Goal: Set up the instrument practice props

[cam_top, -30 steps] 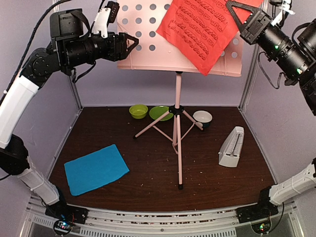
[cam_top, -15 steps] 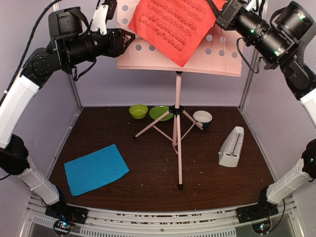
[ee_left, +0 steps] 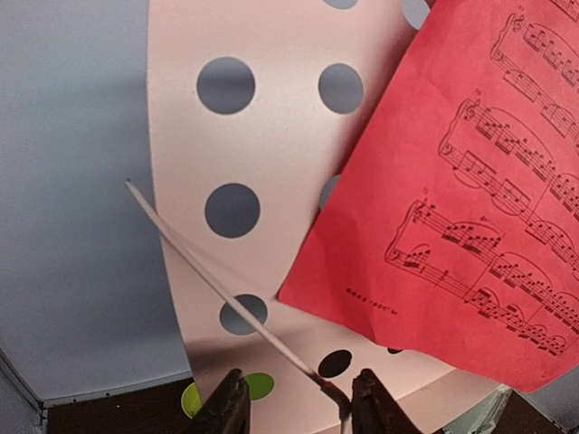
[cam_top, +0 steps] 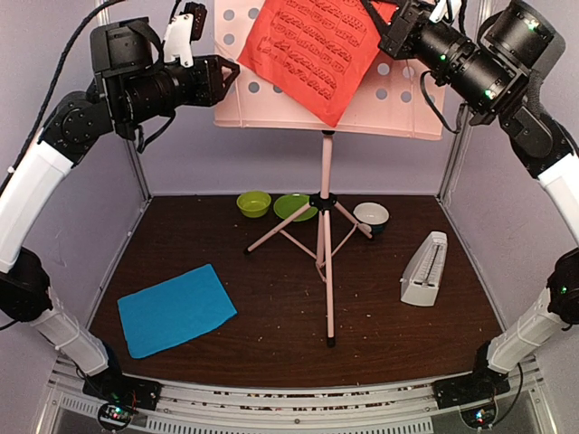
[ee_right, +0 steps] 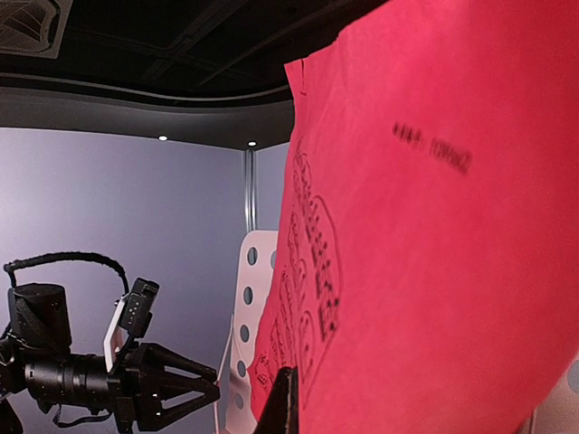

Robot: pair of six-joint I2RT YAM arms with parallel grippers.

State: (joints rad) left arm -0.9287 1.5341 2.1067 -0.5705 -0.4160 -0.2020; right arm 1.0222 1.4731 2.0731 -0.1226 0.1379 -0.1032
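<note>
Two grippers flanked your music stand [cam_top: 271, 101]: the right gripper [cam_top: 385, 25], clenched on the red page [cam_top: 312, 56], held it slanting down-left of its fingers; the left gripper [cam_top: 232, 72] stood parted alongside.

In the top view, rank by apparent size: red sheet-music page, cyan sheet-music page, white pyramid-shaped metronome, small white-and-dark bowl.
Red sheet-music page, then cyan sheet-music page; red is raised nearer the camera.
Then white pyramid-shaped metronome.
Smallest: small white-and-dark bowl.
</note>
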